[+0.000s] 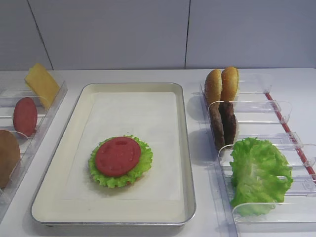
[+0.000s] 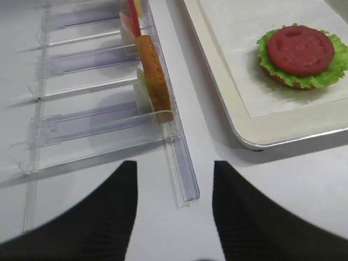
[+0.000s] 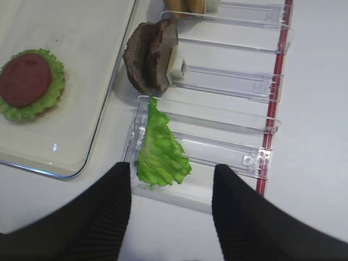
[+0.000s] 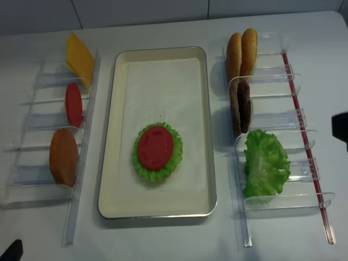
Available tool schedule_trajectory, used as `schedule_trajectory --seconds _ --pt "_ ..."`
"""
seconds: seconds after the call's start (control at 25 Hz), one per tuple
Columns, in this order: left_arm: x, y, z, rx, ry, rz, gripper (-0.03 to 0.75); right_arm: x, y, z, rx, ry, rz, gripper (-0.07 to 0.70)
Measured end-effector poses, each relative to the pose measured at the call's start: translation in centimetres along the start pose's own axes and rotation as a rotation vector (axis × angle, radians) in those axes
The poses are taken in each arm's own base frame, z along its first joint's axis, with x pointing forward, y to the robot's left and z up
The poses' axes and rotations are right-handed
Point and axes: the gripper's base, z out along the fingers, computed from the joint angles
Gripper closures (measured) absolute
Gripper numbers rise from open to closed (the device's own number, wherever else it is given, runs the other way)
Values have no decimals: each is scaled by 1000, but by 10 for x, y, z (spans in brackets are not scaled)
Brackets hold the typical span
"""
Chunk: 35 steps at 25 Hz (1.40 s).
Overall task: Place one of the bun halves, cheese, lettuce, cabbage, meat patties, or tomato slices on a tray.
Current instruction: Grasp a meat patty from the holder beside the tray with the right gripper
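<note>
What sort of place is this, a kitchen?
Probably a test bench set up as a burger station: a metal tray with a half-built burger, flanked by clear racks of toy-like ingredients on a plain white table.

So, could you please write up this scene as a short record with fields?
tray: centre of table, paper-lined
stack on tray: tomato slice on lettuce leaf, bun edge showing beneath
left rack: cheese, a tomato slice, bun half
right rack: two bun halves, two meat patties, lettuce
left gripper: open, empty
right gripper: open, empty, near the rack lettuce
</note>
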Motion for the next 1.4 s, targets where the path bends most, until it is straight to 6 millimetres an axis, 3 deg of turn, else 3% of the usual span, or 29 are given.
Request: schedule_trajectory --seconds 0.24,0.68,0.88,1.16,1.4 --pt "0 0 0 0 0 0 413 -34 12 36 -22 168 14 255" --pt "0 0 0 0 0 0 413 -81 64 122 102 378 25 242" --pt "0 0 0 0 0 0 413 -99 72 157 126 409 31 167" --pt "0 0 0 0 0 0 413 -110 72 203 168 441 38 155" --pt "0 0 0 0 0 0 413 -111 71 220 177 428 31 155"
